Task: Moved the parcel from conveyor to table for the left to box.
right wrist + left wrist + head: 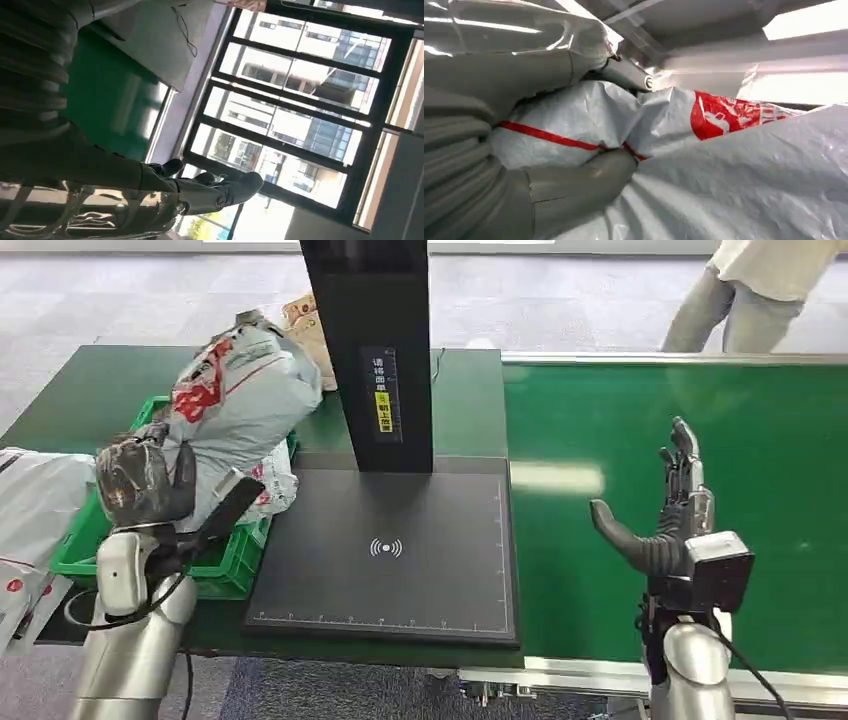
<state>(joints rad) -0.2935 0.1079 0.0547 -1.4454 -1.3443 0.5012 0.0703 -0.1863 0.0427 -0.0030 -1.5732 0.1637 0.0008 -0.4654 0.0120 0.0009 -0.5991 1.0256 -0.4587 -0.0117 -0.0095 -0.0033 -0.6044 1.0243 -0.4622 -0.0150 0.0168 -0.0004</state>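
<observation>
Parcel (235,390) is gripped by left hand (145,485) over bin (225,565), frame left, for boxing; right hand (665,515) is spread, idle.

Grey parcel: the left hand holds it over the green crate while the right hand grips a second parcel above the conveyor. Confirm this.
Not quite. The right hand grips nothing: the head view shows it open, fingers apart, above the bare green conveyor. The rest stands: the left hand holds the grey parcel over the green crate.
</observation>
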